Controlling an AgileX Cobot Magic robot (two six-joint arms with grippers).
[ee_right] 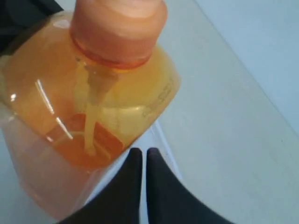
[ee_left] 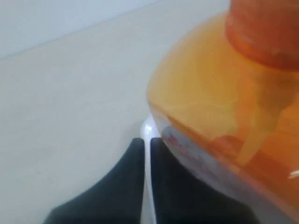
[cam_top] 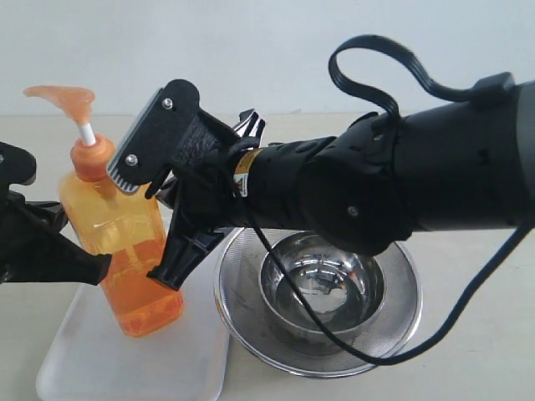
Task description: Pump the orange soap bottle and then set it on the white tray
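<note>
**Figure: two-tool contact on a leaning bottle.** The right tool (cam_top: 165, 276) was closed on nothing, and its tip rested against the upper flank of the orange soap bottle (cam_top: 125, 242). Opposite it we saw the left tool (cam_top: 102, 266), also closed and empty, touching the bottle's other flank. The bottle was therefore propped between two tips rather than gripped by either.

It leaned away from the right tool and toward the left one. Its base sat on the white tray (cam_top: 92, 359) directly below both tips, and its pump head (cam_top: 63, 100) stood raised above the left tool. Beyond the right tool, under its arm, lay a mesh strainer (cam_top: 401, 326) holding a steel bowl (cam_top: 322, 288), just beside the tray. The tabletop (cam_top: 476, 351) extended past them.

We judged toppling to be the main hazard:
- The contact was two narrow points on smooth, rounded plastic.
- If one tip slipped or drew back before the bottle was upright, the bottle could fall flat on the tray or roll off its edge.
- A push from the right tool alone would add to the lean.

A lesser hazard was the right arm's cable (cam_top: 468, 292), which hung across the bowl and could drag the strainer into the tray.
</note>
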